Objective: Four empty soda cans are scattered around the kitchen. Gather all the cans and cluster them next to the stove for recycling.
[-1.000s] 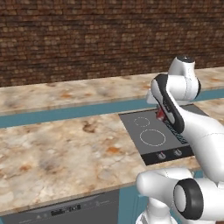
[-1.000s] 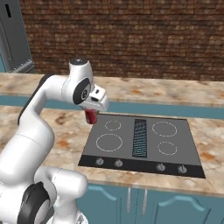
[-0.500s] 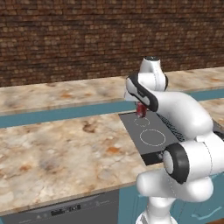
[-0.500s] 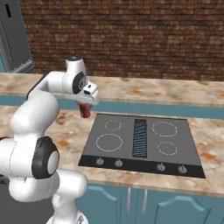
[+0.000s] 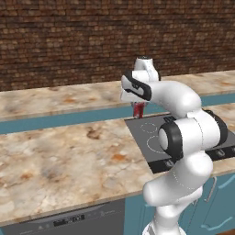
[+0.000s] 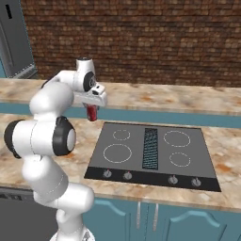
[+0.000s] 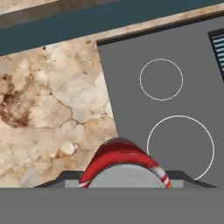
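Item: red soda can (image 6: 92, 112), upright, clasped in gripper (image 6: 93, 109); marbled tabletop (image 7: 52, 113) directly below, cooktop (image 6: 150, 149) edge just beside, toward the burners.

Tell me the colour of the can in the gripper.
Red soda can; clearest in the right base view.

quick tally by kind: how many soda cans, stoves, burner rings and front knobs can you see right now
soda can: 1, red, held in the shut pincer by the stove's back left corner
stove: 1
burner rings: 4
front knobs: 4
total: 10
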Tool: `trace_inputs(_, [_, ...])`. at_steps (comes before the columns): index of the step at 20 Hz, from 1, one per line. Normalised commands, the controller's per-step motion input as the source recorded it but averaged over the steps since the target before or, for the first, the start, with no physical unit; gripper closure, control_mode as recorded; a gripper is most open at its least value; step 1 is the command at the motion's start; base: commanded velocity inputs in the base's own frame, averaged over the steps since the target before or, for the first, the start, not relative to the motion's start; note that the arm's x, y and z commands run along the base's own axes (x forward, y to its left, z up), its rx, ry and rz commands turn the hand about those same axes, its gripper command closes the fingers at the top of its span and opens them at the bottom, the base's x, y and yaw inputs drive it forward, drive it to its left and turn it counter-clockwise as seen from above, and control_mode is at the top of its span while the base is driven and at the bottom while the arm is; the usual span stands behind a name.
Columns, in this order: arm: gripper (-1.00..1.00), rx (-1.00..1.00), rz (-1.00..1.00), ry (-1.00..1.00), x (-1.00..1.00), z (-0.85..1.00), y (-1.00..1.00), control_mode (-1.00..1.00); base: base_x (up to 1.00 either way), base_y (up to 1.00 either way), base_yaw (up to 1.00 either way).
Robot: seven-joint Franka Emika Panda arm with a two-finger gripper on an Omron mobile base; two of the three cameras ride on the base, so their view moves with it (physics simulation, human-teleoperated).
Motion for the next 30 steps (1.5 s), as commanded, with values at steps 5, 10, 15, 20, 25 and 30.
trace_inputs(5, [1.0, 0.0, 0.13, 0.0, 0.08, -0.43, 0.3, -1.0, 0.0, 0.0, 0.0])
trace_inputs(10, [1.0, 0.0, 0.11, 0.0, 0.17, -0.27, 0.0, -1.0, 0.0, 0.0, 0.0])
trace_inputs(15, [1.0, -0.01, 0.02, 0.0, 0.53, -0.59, 0.01, -1.0, 0.0, 0.0, 0.0])
trace_inputs(20, [1.0, 0.0, 0.0, 0.0, 0.17, -0.61, 0.0, -1.0, 0.0, 0.0, 0.0])
trace_inputs(25, [1.0, 0.0, 0.01, 0.0, 0.0, -0.57, 0.07, -1.0, 0.0, 0.0, 0.0])
trace_inputs(30, [1.0, 0.0, 0.0, 0.0, 0.0, -0.46, 0.01, -1.0, 0.0, 0.0, 0.0])
